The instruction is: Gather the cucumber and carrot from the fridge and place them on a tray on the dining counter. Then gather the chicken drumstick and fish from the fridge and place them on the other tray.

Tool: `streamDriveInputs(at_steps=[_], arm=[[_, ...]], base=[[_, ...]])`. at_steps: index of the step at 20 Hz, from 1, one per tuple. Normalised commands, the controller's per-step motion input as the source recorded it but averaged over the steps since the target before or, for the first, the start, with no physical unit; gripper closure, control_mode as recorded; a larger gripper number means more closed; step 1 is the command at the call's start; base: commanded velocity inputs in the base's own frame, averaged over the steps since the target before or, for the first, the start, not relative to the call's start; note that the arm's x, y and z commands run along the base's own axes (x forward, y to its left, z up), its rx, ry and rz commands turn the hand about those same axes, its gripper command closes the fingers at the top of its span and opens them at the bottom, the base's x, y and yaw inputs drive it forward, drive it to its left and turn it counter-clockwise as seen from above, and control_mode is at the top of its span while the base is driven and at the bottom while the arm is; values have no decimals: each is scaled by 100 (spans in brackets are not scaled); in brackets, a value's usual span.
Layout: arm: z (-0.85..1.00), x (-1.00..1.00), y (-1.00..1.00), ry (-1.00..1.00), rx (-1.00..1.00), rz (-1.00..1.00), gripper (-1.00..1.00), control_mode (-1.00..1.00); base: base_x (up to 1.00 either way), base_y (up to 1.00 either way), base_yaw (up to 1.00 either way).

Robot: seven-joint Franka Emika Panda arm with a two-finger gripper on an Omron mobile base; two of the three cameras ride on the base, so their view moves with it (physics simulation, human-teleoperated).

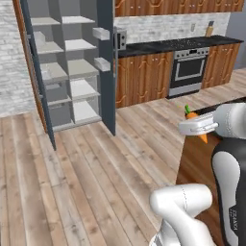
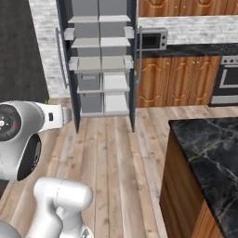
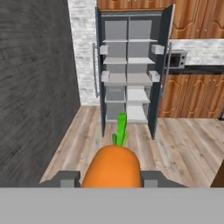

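Room: rendered kitchen with a pale wood plank floor (image 2: 111,153), a white brick wall and brown wooden cabinets (image 2: 176,81) along the far side.
Gripper: the gripper (image 3: 111,179) has its two dark finger tips (image 3: 65,178) standing either side of the carrot, pressed against its flanks; the jaws are narrowed onto it and clamp it.
Carrot: the carrot (image 3: 112,168) sits between the tips in the hand view, orange body close to the camera, green top pointing away toward the fridge. In the left base view it (image 1: 196,122) shows as an orange tip and a small green stalk just past the white hand, held in the air over the open floor to the left of the counter.
Dining counter: the dining counter (image 2: 209,153) has a dark marbled top on a wooden body and stands near the robot, on the right of the right base view.
Fridge: the fridge (image 2: 100,65) stands well beyond, across the floor, both dark doors swung open. Its pale shelves and the lower drawers look bare as far as can be made out; the door bins are too small to judge.
Beyond: a microwave (image 2: 153,39) sits on the black worktop beside the fridge, and a steel oven (image 1: 188,69) stands further along.
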Motion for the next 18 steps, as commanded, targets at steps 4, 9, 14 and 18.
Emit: streamDriveInputs(at_steps=[4,9,14,18], arm=[[0,0,0,0,0,0,100,100],[0,0,0,0,0,0,100,100],[0,0,0,0,0,0,100,100],[0,0,0,0,0,0,100,100]], base=[[-100,-72,-9],[-100,-83,-8],[-98,-91,-8],[-59,-100,-8]])
